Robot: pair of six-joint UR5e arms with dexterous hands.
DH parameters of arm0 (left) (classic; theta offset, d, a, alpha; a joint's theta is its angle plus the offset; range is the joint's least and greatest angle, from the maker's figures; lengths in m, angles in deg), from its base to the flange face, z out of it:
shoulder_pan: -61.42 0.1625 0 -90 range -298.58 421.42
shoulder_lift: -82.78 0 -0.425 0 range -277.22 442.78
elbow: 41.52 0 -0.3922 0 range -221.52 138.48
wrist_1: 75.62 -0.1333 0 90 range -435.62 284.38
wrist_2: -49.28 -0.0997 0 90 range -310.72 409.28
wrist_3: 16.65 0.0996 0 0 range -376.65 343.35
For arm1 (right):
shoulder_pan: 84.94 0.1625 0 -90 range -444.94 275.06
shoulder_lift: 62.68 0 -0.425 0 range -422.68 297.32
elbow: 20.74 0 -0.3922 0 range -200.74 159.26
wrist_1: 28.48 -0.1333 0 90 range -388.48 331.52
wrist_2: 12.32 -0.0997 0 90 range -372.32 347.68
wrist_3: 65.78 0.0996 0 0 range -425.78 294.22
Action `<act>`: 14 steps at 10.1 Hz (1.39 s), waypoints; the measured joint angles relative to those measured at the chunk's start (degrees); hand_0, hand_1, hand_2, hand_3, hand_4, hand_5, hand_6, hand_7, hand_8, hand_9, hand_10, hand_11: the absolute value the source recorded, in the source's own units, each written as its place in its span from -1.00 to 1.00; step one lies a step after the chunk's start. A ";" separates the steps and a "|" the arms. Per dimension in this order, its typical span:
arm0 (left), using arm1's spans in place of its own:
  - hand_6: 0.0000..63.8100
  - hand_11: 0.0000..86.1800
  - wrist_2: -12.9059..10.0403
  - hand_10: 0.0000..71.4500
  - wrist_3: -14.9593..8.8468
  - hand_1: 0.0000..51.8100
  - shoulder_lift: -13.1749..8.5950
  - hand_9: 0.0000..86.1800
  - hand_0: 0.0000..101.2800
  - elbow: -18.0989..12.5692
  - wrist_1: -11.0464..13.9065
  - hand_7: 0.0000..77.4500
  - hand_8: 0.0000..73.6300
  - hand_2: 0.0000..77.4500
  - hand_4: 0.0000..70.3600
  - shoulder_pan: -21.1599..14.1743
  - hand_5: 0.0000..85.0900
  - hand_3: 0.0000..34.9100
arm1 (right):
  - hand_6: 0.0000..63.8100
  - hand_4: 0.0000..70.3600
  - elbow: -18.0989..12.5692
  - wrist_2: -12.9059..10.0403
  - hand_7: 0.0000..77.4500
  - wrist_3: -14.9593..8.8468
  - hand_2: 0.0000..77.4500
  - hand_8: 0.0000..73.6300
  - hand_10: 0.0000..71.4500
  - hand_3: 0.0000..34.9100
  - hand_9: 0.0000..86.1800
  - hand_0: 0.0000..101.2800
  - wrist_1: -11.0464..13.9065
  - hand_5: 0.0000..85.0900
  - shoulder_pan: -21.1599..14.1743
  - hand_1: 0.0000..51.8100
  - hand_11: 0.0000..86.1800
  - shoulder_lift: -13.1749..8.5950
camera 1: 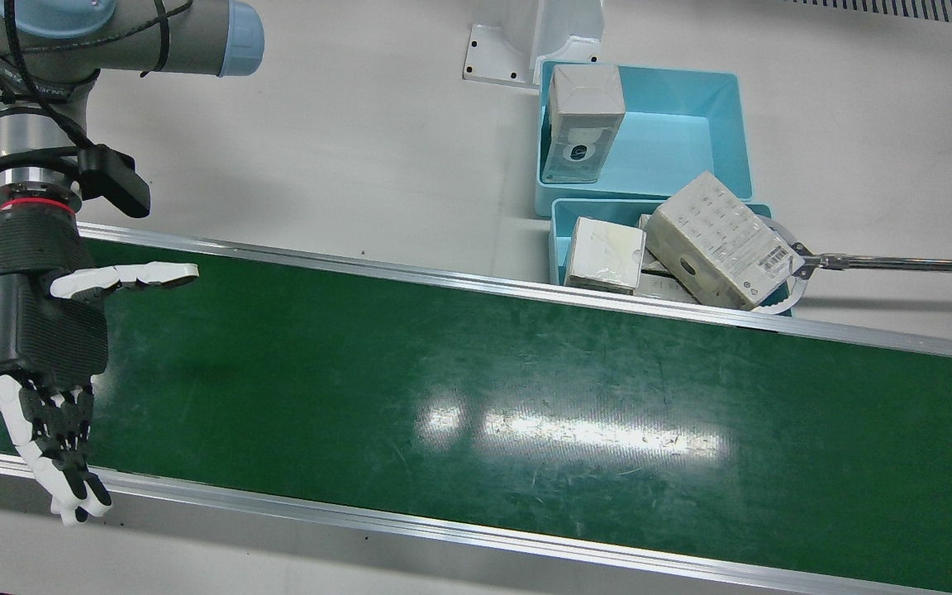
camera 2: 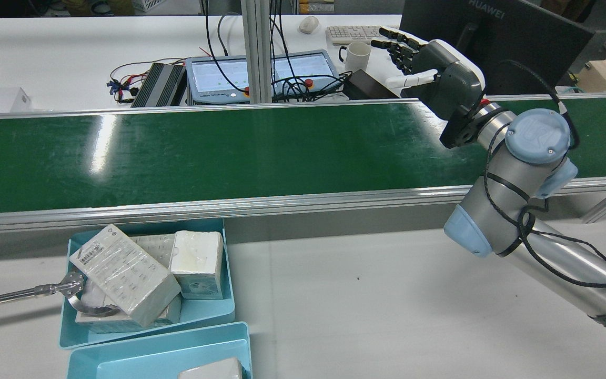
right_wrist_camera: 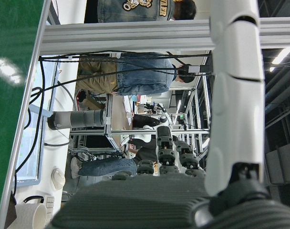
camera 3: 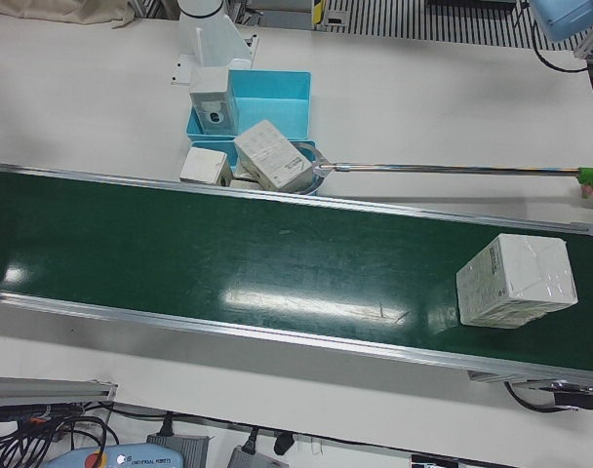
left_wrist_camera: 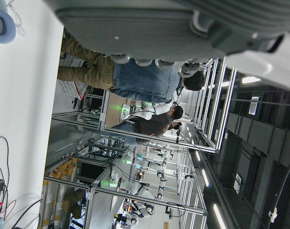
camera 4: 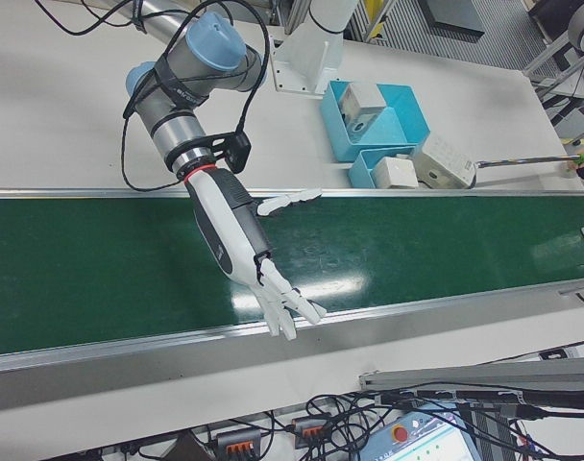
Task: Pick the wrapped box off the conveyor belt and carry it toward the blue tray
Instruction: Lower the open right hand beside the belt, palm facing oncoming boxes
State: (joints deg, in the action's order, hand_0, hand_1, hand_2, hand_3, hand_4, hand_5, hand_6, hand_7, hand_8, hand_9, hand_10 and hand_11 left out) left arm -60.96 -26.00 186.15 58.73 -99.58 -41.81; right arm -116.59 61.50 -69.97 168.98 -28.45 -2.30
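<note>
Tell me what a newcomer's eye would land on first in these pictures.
The long green conveyor belt crosses the whole station, and the right hand, black and white with fingers spread, hovers open over one end of it. At the far end a white wrapped box rides on the belt alone. Beside the belt, two light blue trays hold more wrapped boxes, one of them tilted on the nearer tray's rim against a long metal pole.

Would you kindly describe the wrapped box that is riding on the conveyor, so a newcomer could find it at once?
Start from the long green conveyor belt crossing the table. In the left-front view, follow it to the right end, where a white wrapped box sits alone on the green surface. The other wrapped boxes are all piled in the blue trays beyond the belt's far rail; this is the only one on the belt.
</note>
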 joint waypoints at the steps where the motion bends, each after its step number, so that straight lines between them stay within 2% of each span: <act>1: -0.98 -0.99 0.00 -1.00 0.00 -1.00 0.00 -1.00 -1.00 0.00 0.00 -0.99 -0.99 -0.99 -1.00 0.00 -0.97 -1.00 | -0.73 -0.75 0.79 0.19 -0.51 0.00 -0.73 -0.91 -1.00 -0.98 -0.86 -0.04 -2.13 -0.74 -0.06 -0.41 -0.96 -0.04; 2: -0.98 -0.99 0.00 -1.00 0.00 -1.00 0.00 -0.99 -1.00 0.00 0.00 -0.99 -0.99 -0.97 -0.98 0.00 -0.97 -1.00 | -0.73 -0.75 1.44 0.29 -0.51 -0.11 -0.73 -0.91 -1.00 -0.98 -0.86 -0.04 -3.80 -0.74 -0.38 -0.41 -0.96 -0.06; 3: -1.00 -0.99 0.00 -1.00 0.00 -1.00 0.00 -1.00 -1.00 0.00 0.00 -0.99 -0.99 -0.99 -0.98 0.00 -0.97 -1.00 | -0.69 -0.64 1.79 0.30 -0.41 -0.35 -0.69 -0.91 -1.00 -0.98 -0.87 -0.02 -4.75 -0.69 -1.24 -0.37 -0.97 -0.07; 6: -0.98 -1.00 0.00 -0.98 0.00 -1.00 0.00 -1.00 -1.00 0.00 0.00 -0.99 -0.99 -0.99 -1.00 0.00 -0.97 -1.00 | -0.69 -0.64 1.48 0.01 -0.42 -0.62 -0.69 -0.91 -1.00 -0.99 -0.85 -0.03 -5.38 -0.68 -2.71 -0.37 -0.97 -0.31; 7: -0.98 -1.00 0.00 -0.98 0.00 -1.00 0.00 -1.00 -1.00 0.00 0.00 -0.99 -0.99 -0.99 -0.98 0.00 -0.97 -1.00 | -0.76 -0.72 1.34 -0.04 -0.49 -0.66 -0.72 -0.94 -1.00 -0.97 -0.87 -0.03 -5.13 -0.76 -2.75 -0.35 -0.97 -0.42; 8: -0.98 -0.99 0.00 -1.00 0.00 -1.00 0.00 -0.99 -1.00 0.00 0.00 -0.99 -0.99 -0.97 -0.98 0.00 -0.97 -1.00 | -0.83 -0.75 0.90 -0.09 -0.49 -0.75 -0.75 -0.99 -1.00 -0.98 -0.95 -0.03 -3.61 -0.76 -2.71 -0.35 -0.97 -0.49; 10: -1.00 -1.00 0.00 -0.98 0.00 -1.00 0.00 -1.00 -1.00 0.00 0.00 -0.99 -0.99 -0.99 -0.98 0.00 -0.97 -1.00 | -0.85 -0.81 -1.36 -0.18 -0.58 -1.62 -0.75 -0.99 -1.00 -0.98 -0.95 -0.03 1.94 -0.76 -2.65 -0.35 -0.97 -0.58; 11: -1.00 -1.00 0.00 -0.98 0.00 -1.00 0.00 -1.00 -1.00 0.00 0.00 -0.99 -0.99 -0.99 -0.98 0.00 -0.97 -1.00 | -0.85 -0.81 -2.24 -0.24 -0.58 -2.06 -0.69 -0.99 -1.00 -0.98 -0.95 -0.04 3.77 -0.76 -2.66 -0.43 -0.97 -0.60; 14: -0.98 -1.00 0.00 -0.98 0.00 -1.00 0.00 -1.00 -1.00 0.00 0.00 -0.99 -0.99 -0.99 -0.98 0.00 -0.97 -1.00 | -0.85 -0.85 -2.73 -0.41 -0.63 -2.43 -0.69 -0.97 -1.00 -0.97 -0.95 -0.06 5.05 -0.77 -3.35 -0.41 -0.97 -0.73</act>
State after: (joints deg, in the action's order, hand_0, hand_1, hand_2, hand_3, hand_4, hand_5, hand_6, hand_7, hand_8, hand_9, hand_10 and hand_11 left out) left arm -60.96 -26.00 186.15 58.73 -99.58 -41.81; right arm -119.32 61.10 -72.39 174.03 -31.80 -3.03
